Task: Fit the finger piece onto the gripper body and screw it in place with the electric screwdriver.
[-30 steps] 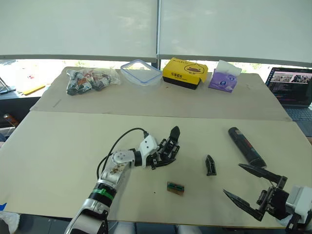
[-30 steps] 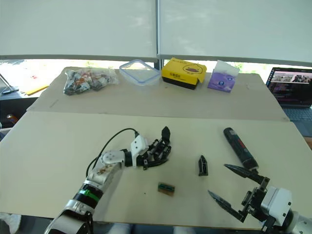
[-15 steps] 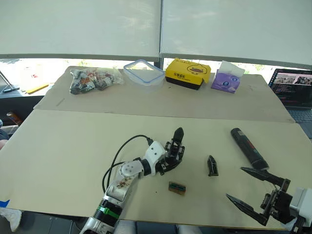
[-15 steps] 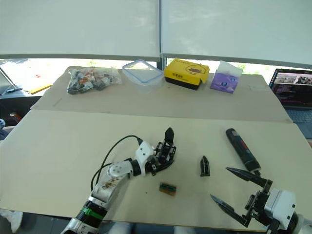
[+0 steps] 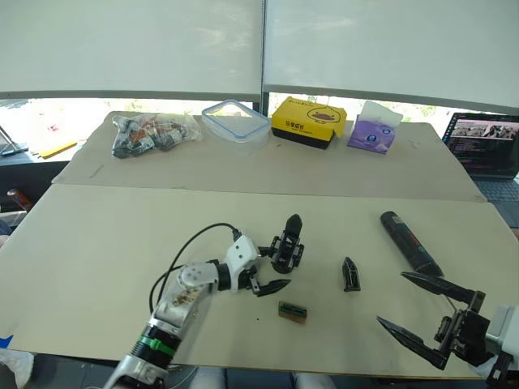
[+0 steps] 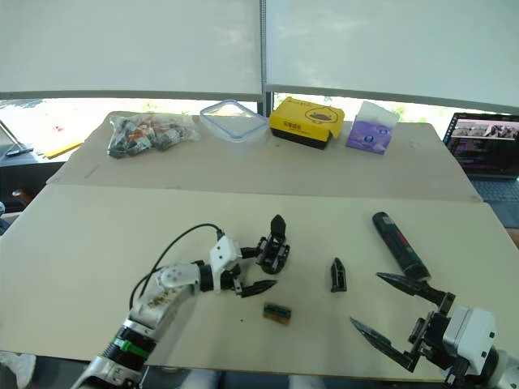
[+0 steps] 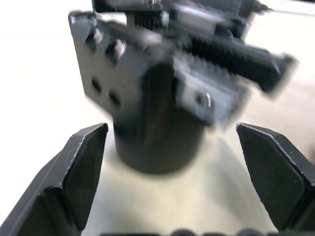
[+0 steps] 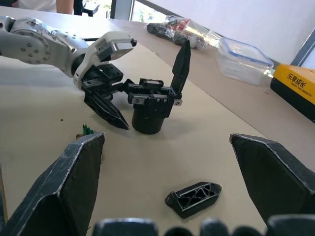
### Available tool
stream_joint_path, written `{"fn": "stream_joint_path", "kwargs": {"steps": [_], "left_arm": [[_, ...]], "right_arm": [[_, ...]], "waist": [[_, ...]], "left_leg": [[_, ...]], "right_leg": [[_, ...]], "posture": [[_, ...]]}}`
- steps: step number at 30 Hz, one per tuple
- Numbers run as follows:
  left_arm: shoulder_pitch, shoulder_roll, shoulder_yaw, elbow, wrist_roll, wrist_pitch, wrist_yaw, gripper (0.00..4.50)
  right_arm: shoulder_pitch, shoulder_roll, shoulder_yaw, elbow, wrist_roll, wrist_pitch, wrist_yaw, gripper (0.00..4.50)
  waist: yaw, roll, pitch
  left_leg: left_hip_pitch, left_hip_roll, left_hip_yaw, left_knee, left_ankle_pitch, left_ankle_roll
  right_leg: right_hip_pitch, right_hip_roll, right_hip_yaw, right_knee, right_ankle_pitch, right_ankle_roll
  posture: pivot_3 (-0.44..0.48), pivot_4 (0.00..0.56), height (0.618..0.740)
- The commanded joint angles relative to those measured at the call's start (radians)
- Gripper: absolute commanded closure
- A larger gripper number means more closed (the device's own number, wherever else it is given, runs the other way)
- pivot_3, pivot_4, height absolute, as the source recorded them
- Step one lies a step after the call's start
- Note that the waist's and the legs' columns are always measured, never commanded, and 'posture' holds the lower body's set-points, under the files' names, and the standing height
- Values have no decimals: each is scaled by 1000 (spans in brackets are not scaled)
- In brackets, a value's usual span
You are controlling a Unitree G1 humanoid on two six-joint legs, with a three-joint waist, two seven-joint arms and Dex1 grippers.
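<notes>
**Supervisor:** What are you seeing, left to right?

**Me:** I'm watching the left gripper (image 5: 272,274) sitting at the gripper body (image 5: 287,247). Its fingers are spread apart, one on either side of the body's round base, not clamped on it. The body is standing upright on the table (image 5: 97,243), its own pointed finger sticking up.

**Supervisor:** And past that?

**Me:** A small green-and-tan block (image 5: 293,312) is lying just in front of the body. Further right, the finger piece (image 5: 349,275) is lying on the table, apart from everything. The electric screwdriver (image 5: 410,242) is lying beyond it, near the right gripper (image 5: 420,309), which is hovering wide open and holding nothing.

**Supervisor:** What's worrying you?

**Me:** I'm judging that the body could tip if I'm closing the left fingers off-centre, since it's standing tall on a narrow base. The finger piece is small and tapered, so the long right fingers could be flicking it away instead of pinching it. And the screwdriver may roll if I'm nudging it.
</notes>
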Motion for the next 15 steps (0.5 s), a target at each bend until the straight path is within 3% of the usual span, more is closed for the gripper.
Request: {"fn": "stream_joint_path", "kwargs": {"steps": [1,7,15], "left_arm": [[-86,12,2,106,-7,-66,-94,33],[-194,-25,-22,289,6,-172,-212,33],[-239,-110,-18,367,28,-201,-208,33]], "right_arm": [[-1,-3,-11,-64,12,14,-18,0],[-9,-4,-4,-96,7,41,-48,0],[-28,-6,-6,-80,7,49,-46,0]], "waist": [[2,0,0],[3,0,0],[3,-1,0]], "left_leg": [[0,0,0,0,0,0],[-2,0,0,0,0,0],[-2,0,0,0,0,0]], "right_leg": [[0,0,0,0,0,0],[0,0,0,-1,0,1],[0,0,0,-1,1,3]], "posture": [[0,150,740],[0,150,740],[0,150,740]]}}
